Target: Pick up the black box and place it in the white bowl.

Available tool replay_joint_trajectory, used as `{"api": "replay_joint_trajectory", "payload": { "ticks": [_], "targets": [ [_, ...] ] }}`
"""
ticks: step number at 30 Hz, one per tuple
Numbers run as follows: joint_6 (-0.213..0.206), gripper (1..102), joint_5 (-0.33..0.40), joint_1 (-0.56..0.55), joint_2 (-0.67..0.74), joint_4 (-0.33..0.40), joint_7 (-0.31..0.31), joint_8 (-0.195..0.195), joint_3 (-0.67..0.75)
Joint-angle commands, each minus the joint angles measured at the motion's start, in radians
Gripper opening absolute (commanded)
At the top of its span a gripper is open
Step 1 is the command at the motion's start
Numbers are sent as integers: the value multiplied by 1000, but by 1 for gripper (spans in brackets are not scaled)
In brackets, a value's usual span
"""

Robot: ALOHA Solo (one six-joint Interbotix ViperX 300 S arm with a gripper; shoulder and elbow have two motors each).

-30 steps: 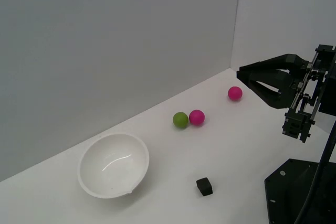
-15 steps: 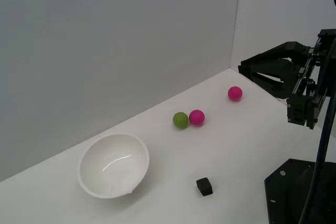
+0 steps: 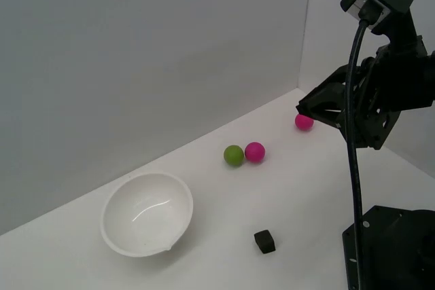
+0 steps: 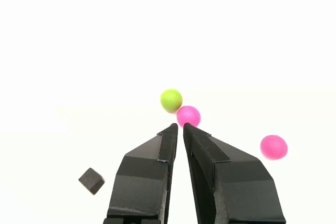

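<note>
Since the earlier frames my arm has swung to the exterior view's left and tipped its nose down, so the gripper now hangs high at the exterior view's right, its tip in front of the far pink ball; nothing on the table has shifted. From the wrist camera I see the gripper with its two fingers drawn almost together — only a thin sliver of white shows between the tips — and nothing is held between them.

Taking the bowl as my landmark: the box sits on the table well off to the exterior view's right of the bowl, nearer the camera, apart from everything else. The bowl itself stands upright, with nothing visible inside but a glint on its wall. Farther back from the bowl and to the exterior view's right, the green ball and a second pink ball sit touching — green on the bowl's side. Beyond that pair, farther still from the bowl, lies the far pink ball on its own.

The wrist view shows the box off to one side of the fingers, while the green ball and its pink neighbour lie just past the fingertips, and the lone pink ball sits on the other side.
</note>
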Motion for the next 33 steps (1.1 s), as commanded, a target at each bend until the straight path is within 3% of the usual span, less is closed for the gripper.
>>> {"api": "replay_joint_trajectory", "payload": {
  "ticks": [1, 6, 14, 19, 22, 27, 28, 33],
  "targets": [
    [-12, 3, -41, -14, -46, -37, 8, -17, -46],
    [-35, 3, -80, -14, -149, -75, 83, -51, -149],
    [-103, 3, -129, -15, -255, -124, 222, -51, -256],
    [-135, 7, -126, -18, -290, -124, 235, -51, -291],
    [-152, 28, -126, -18, -313, -123, 235, -51, -314],
    [-161, 93, -124, -20, -371, -123, 242, -52, -371],
    [-163, 101, -123, -20, -383, -121, 244, -52, -383],
    [-170, 100, -120, -63, -422, -118, 244, -52, -422]
  ]
}}
